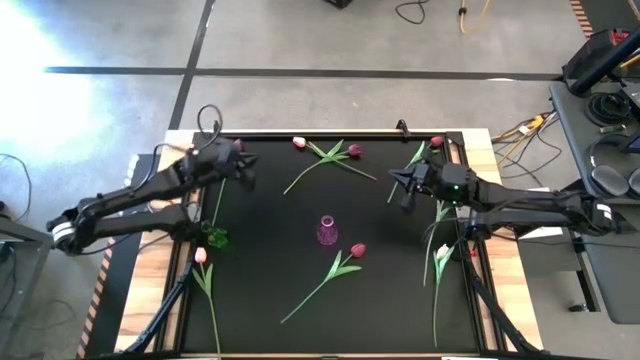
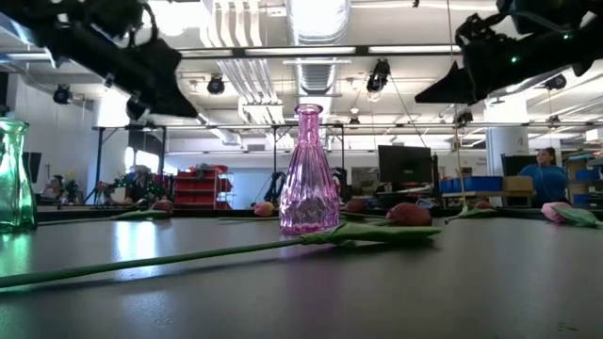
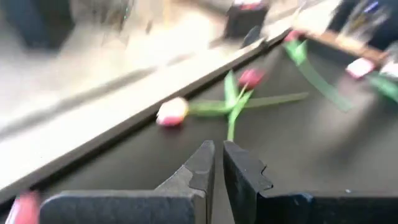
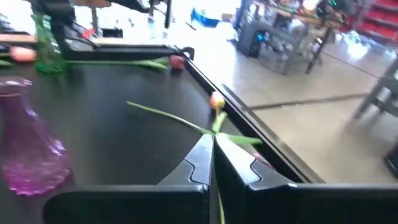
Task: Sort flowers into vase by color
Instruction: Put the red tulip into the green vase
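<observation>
Left wrist view shows the left gripper (image 3: 219, 163) nearly closed, a thin gap between its fingers, gripping nothing; the right gripper (image 4: 213, 155) is closed on nothing.

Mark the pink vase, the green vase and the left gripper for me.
pink vase (image 1: 327, 233), high view, on its glass body.
green vase (image 1: 214, 237), high view, on its glass body.
left gripper (image 3: 217, 163), left wrist view, midway between its fingertips.
</observation>
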`<move>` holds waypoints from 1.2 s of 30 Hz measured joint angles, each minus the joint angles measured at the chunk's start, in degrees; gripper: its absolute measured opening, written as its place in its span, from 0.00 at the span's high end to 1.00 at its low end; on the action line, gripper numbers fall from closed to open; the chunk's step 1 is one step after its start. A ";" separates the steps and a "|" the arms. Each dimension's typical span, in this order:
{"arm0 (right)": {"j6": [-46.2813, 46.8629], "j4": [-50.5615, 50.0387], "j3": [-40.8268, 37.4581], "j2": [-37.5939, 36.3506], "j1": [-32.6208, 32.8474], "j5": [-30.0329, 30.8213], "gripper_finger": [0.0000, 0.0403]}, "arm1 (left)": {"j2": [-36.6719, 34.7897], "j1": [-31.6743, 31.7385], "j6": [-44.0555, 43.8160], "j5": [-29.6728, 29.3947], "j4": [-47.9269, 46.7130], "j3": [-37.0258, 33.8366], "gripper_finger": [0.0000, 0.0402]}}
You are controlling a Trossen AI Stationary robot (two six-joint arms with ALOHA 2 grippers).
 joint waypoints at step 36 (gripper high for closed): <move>-1.54 -3.89 -0.51 -3.20 0.02 -2.55 0.98 | 22.32 1.06 4.89 -4.27 -34.62 22.28 1.00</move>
